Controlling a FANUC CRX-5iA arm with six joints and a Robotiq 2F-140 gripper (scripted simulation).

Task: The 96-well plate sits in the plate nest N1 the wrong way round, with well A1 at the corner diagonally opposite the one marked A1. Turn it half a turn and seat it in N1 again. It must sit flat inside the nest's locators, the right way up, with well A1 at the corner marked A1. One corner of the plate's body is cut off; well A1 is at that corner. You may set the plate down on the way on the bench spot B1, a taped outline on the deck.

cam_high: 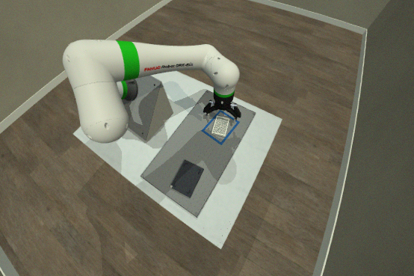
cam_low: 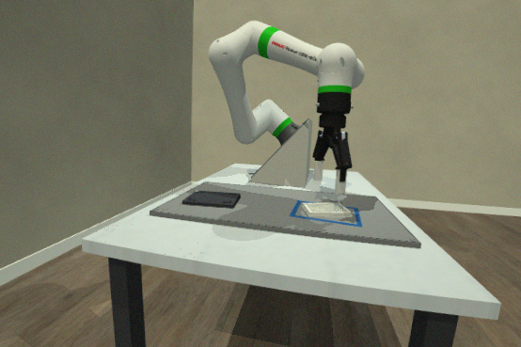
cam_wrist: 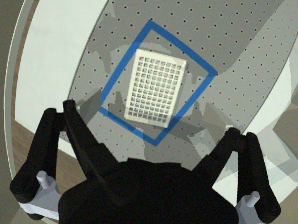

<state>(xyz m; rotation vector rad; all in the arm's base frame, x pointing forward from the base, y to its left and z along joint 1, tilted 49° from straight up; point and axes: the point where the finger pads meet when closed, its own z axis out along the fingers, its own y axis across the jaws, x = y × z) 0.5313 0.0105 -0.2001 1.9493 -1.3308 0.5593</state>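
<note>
Exterior view: the white arm point(cam_low: 244, 97) reached from its wedge-shaped mount point(cam_low: 288, 163) over the grey deck point(cam_low: 263, 221) on the white tabletop point(cam_low: 282, 266).
Tool: the tool point(cam_low: 330, 181) hung above the plate, fingers spread wide, holding nothing.
Plate: the white 96-well plate point(cam_wrist: 157, 87) lay flat inside the blue taped outline B1 point(cam_wrist: 120, 86), apart from the tool.
Fingers: in the wrist view both fingers stood clear of the plate's edges.
Nest: the dark nest N1 point(cam_high: 187, 178) sat near the deck's other end, well apart from the plate.
Corner cut: too small to tell.
</note>
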